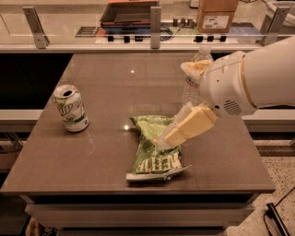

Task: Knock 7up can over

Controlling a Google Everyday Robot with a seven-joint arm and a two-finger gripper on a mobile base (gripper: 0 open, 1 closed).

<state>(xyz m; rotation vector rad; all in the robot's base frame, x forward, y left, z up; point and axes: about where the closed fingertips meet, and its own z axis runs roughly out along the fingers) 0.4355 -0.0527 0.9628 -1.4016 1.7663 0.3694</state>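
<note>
The 7up can [70,108] stands upright near the left edge of the brown table [110,76]. It is white and green with an opened silver top. My gripper [167,140] reaches in from the right on a large white arm. It hangs low over the upper right part of the green chip bag [154,150], well to the right of the can and apart from it.
A clear plastic water bottle [193,78] stands behind the arm, partly hidden by it. The chip bag lies flat at the table's front centre. A counter with a dark tray [129,13] and a cardboard box [216,14] runs behind the table.
</note>
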